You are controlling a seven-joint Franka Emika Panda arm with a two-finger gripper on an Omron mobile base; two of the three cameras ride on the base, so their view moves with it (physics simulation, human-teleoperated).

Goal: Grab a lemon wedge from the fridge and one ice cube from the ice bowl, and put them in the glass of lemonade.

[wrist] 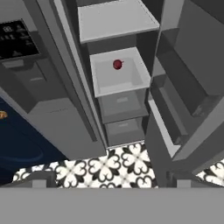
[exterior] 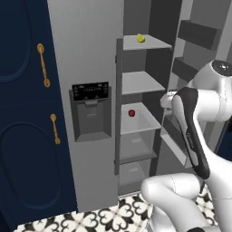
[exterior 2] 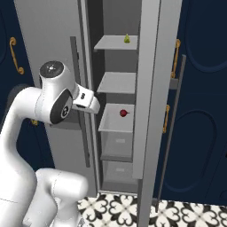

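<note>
The open fridge [exterior: 90,54] holds the lemon wedge [exterior: 141,38] on its top shelf and a red fruit [exterior: 131,113] lower down. The arm is bent before it, and the tool stands open and empty.

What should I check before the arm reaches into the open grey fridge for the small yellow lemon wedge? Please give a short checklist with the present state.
1. Right door of the tall grey fridge open, shelves exposed: ok.
2. Tiny bright yellow lemon wedge located, on the top shelf: ok.
3. Not confused with the small round red fruit, which lies two shelves lower: ok.
4. Jaws open and holding nothing: ok.
5. Hand aimed at the wedge: not ok; the hand view points at the red fruit's shelf and the drawers below.
6. Free path past the door's shelves to the top shelf: cannot tell.
</note>
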